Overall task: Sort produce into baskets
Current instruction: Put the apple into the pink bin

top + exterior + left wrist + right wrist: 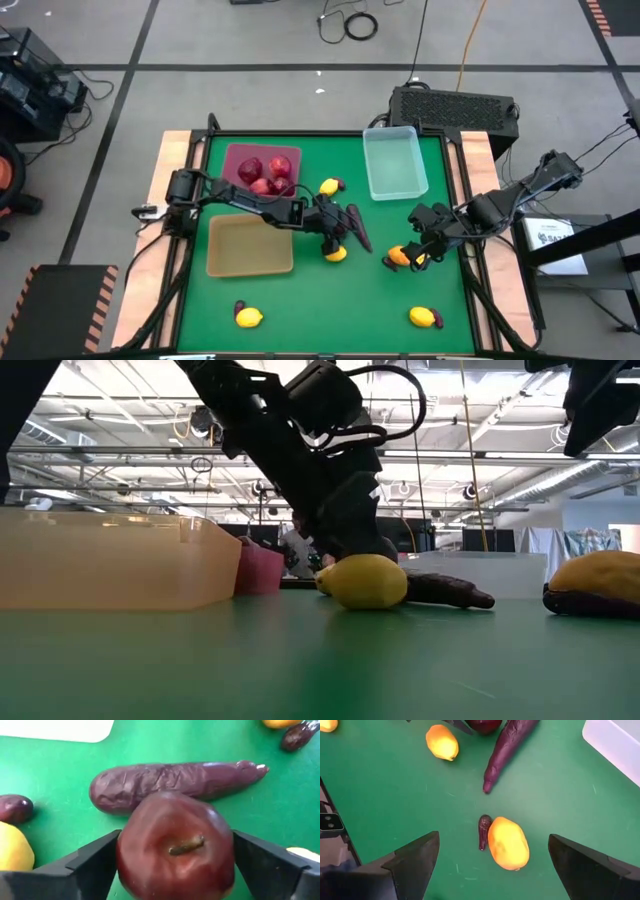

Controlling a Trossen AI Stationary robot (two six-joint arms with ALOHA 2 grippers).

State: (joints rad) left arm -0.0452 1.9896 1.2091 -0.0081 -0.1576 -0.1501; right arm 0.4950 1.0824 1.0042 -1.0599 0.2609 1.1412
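Left tool [175,870] grasps red fruit [175,847] mid-desk, just beside eggplant [170,782]; right tool [492,865] released above yellow fruit [508,843].

Dk red apple [175,852], purple eggplant [170,782], green table [330,300].

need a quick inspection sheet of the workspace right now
surface: green mat on a wood-edged table
job's things: red fruits in the maroon tray; tan tray and clear bin hold nothing visible; lemons and eggplant loose on the mat
clutter: nothing seen
grippers: left gripper closed around a red apple; right gripper open above a lemon
cables: coiled on the floor
surroundings: black box behind the table
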